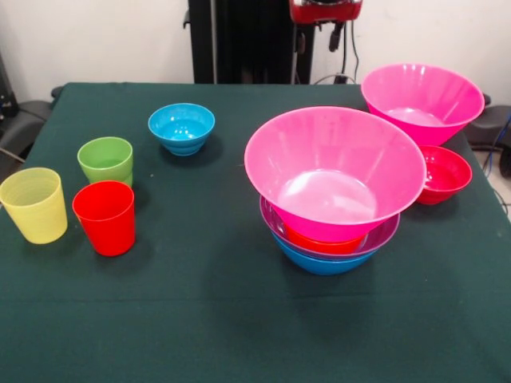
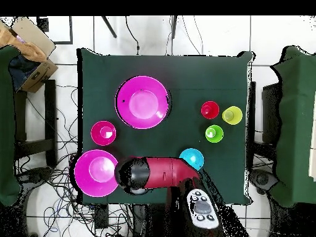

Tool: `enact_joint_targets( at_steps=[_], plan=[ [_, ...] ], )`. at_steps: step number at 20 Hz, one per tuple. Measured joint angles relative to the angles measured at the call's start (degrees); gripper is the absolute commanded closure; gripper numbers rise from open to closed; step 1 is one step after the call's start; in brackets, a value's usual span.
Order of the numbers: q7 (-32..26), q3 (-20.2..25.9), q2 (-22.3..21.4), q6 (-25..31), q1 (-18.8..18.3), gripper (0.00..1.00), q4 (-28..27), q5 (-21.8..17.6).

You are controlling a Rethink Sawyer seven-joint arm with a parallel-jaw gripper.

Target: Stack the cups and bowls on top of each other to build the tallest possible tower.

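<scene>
The tower (image 1: 335, 171) stands right of centre: a big pink bowl on top, with an orange bowl (image 1: 323, 242), a purple rim (image 1: 275, 223) and a blue bowl (image 1: 323, 263) beneath. It also shows in the overhead view (image 2: 142, 102). A second pink bowl (image 1: 423, 100) and a crimson bowl (image 1: 441, 173) sit behind it to the right. The cyan bowl (image 1: 182, 128) stands alone at the back left. The yellow cup (image 1: 32, 205), red cup (image 1: 104, 217) and green cup (image 1: 105, 160) stand upright at the left. My gripper (image 2: 131, 176) is drawn back at the robot's edge, beside the second pink bowl (image 2: 95, 173).
The dark green table (image 1: 223, 319) carries everything. In the overhead view the red arm (image 2: 162, 173) lies along the table's robot side, between the second pink bowl and the cyan bowl (image 2: 192, 158). Other green-covered tables stand at both sides.
</scene>
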Motion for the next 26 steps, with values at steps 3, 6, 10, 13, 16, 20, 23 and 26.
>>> enact_joint_targets(
  at_steps=[3, 6, 10, 13, 16, 20, 23, 26],
  plan=[
    [0.0, 0.5, -2.5, -1.0, -0.2, 0.0, -0.5, 1.4],
    [0.0, 1.5, -4.3, -1.9, -0.2, 0.0, -0.7, 3.6],
    [0.0, 2.5, -4.8, -3.7, 0.2, 0.0, -0.7, 5.2],
    [0.0, 3.3, -4.8, -5.9, 1.1, 0.0, -0.7, 6.2],
    [0.0, 3.8, -4.8, -8.1, 2.2, 0.0, -0.7, 6.8],
    [0.0, 3.5, -4.7, -10.1, 4.3, 0.0, -0.7, 6.9],
    [0.0, 2.9, -3.8, -10.7, 6.2, 0.0, -0.7, 6.9],
    [0.0, 2.1, -2.6, -10.7, 7.3, 0.0, -0.8, 6.6]
  ],
)
